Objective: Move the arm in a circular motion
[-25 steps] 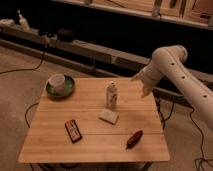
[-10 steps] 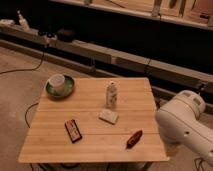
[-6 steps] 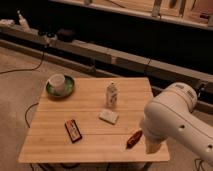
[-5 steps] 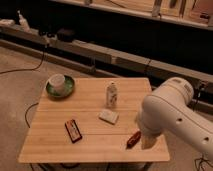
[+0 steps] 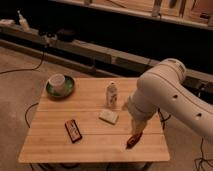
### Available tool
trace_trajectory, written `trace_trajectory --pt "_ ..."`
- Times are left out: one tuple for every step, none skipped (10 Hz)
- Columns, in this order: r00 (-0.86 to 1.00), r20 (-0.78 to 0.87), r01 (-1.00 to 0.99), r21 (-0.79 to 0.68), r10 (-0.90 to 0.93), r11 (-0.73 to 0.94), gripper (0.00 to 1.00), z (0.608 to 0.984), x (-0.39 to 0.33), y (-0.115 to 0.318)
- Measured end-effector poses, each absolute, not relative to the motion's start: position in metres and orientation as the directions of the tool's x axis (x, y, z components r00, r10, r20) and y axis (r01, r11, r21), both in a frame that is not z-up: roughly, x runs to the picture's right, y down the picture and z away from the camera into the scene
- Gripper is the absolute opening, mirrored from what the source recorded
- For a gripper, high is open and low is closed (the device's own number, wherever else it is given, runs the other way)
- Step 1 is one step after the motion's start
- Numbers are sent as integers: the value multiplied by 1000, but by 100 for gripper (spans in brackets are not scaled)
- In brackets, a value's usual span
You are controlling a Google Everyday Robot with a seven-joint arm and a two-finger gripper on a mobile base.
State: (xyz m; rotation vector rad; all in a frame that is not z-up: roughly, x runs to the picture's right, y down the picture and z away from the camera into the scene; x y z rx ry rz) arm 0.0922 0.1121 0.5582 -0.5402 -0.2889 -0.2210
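The arm is large and cream-white, with thick rounded segments and small dark dots. It comes in from the right edge and bends over the right side of the wooden table. Its narrower end points down. The gripper hangs at that end, well above a small red-brown item near the table's front right. The arm hides part of the table's right edge.
On the table stand a green plate with a white cup at the back left, a small white bottle in the middle, a pale flat packet and a dark bar. Cables lie on the floor; a dark shelf runs behind.
The arm swung from the back right down out to the lower right, then has come back left and up over the table's right side. The things on the table have not moved.
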Motion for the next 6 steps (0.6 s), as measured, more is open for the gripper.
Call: trace_trajectory --pt "923 357 306 -465 -141 831 65 560 82 106" --pt "905 393 342 -455 -159 822 65 569 67 96" --pt "889 416 376 -431 -188 820 65 579 53 83" --pt "870 436 412 -390 -228 824 65 592 43 66" --pt "852 450 442 -348 -266 826 65 604 36 52" --pt "825 464 484 -286 -322 827 65 621 30 33"
